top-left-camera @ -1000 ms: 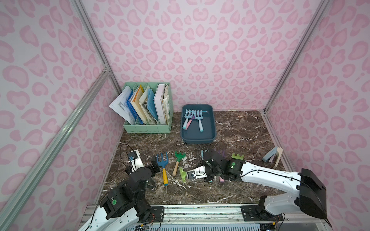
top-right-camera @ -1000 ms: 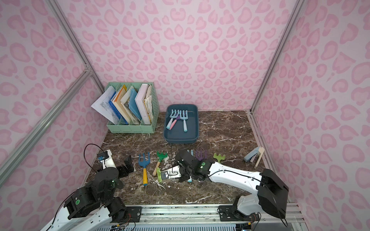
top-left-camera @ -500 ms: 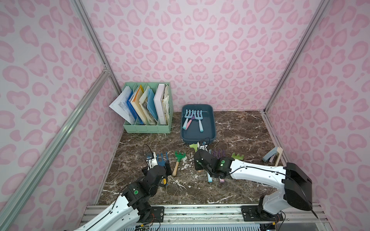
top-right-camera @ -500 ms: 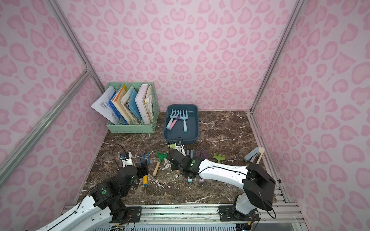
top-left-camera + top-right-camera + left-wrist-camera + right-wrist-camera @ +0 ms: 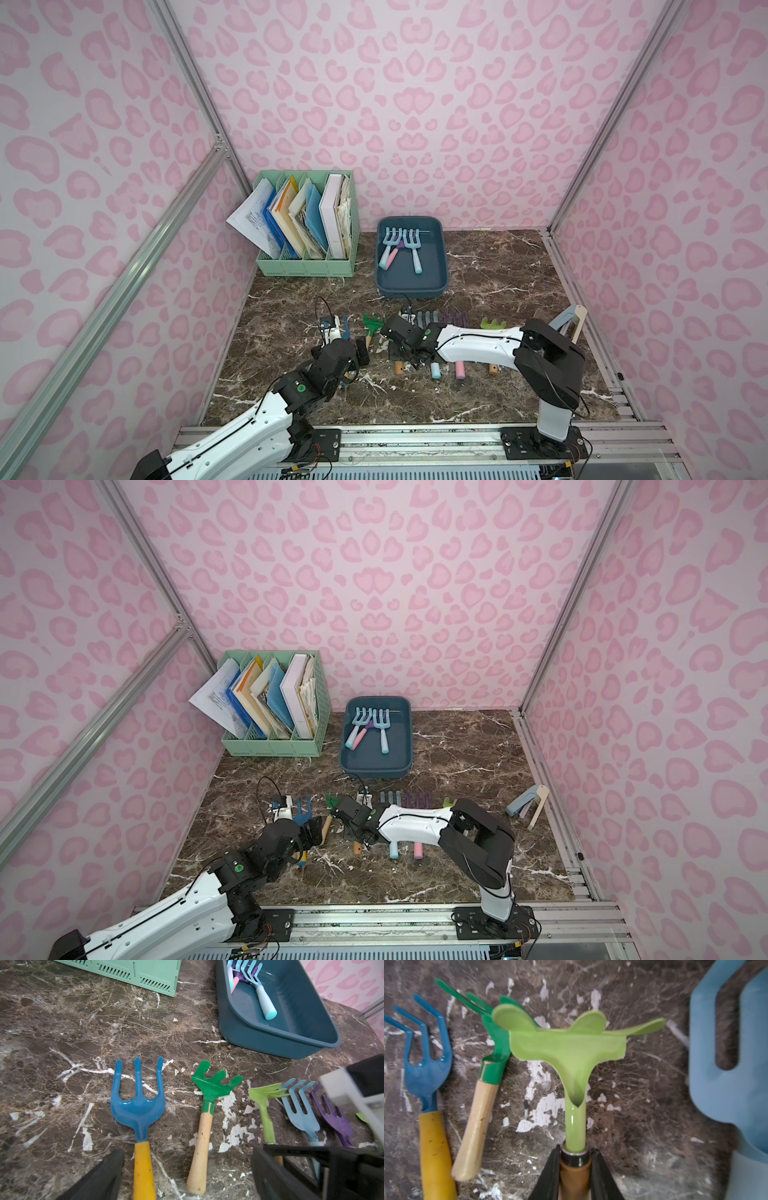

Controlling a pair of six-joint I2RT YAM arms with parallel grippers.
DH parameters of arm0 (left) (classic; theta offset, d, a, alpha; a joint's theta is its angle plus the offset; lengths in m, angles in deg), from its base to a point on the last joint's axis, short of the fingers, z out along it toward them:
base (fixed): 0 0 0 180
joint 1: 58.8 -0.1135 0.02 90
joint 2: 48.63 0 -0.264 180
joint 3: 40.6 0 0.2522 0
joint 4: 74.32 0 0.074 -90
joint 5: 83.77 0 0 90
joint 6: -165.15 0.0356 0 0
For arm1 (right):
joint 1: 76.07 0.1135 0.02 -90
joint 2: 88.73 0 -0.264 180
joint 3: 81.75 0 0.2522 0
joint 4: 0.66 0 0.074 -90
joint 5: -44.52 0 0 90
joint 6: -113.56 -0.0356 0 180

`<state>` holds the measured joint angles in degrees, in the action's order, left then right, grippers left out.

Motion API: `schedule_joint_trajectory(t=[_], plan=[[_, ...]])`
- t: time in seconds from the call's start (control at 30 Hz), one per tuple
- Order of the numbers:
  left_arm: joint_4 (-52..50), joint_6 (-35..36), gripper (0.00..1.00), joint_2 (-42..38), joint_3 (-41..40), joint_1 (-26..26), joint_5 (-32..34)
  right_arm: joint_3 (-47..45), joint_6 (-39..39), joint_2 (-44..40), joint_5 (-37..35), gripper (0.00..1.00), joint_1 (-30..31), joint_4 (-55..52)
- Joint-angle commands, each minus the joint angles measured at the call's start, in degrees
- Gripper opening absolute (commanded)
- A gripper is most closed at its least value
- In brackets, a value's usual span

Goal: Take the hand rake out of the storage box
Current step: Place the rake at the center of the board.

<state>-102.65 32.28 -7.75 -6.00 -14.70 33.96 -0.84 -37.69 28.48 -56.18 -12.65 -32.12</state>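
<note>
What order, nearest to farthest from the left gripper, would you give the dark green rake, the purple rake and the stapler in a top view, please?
Measured from the left gripper in a top view:
1. dark green rake: just to its right, in the row of tools on the table.
2. purple rake: farther right along the same row.
3. stapler: far right, by the side wall.

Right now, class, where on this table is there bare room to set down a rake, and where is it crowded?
Bare marble: right of the storage box out to the side rail; between the file rack and the blue rake; the strip between the handle ends and the front rail. Crowded: the row of rakes mid-table.
</note>
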Motion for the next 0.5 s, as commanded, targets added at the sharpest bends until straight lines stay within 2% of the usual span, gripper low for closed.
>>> schedule_joint_trajectory(t=[0.0,0.17,0.27,0.37,0.47], plan=[[1.23,1.07,0.98,-1.26,0.09,-0.11,-0.59,0.12,-0.63,1.37,2.27,0.0,-0.66,0.36],[2.49,1.57,0.98,-1.91,-0.83,-0.15,-0.85,-0.61,-1.07,1.02,1.12,0.01,-0.74,-0.42],[3.97,1.79,0.98,0.63,-0.16,-0.15,-1.99,-0.97,-1.31,0.28,0.44,0.14,-0.83,-1.17],[6.22,1.89,0.98,3.53,0.26,-0.15,-3.18,-2.33,-1.66,-1.06,0.27,0.23,-1.14,-0.55],[7.65,1.78,0.98,6.07,0.96,-0.14,-3.64,-3.63,-1.94,-2.47,-0.12,0.24,-1.5,-0.13]])
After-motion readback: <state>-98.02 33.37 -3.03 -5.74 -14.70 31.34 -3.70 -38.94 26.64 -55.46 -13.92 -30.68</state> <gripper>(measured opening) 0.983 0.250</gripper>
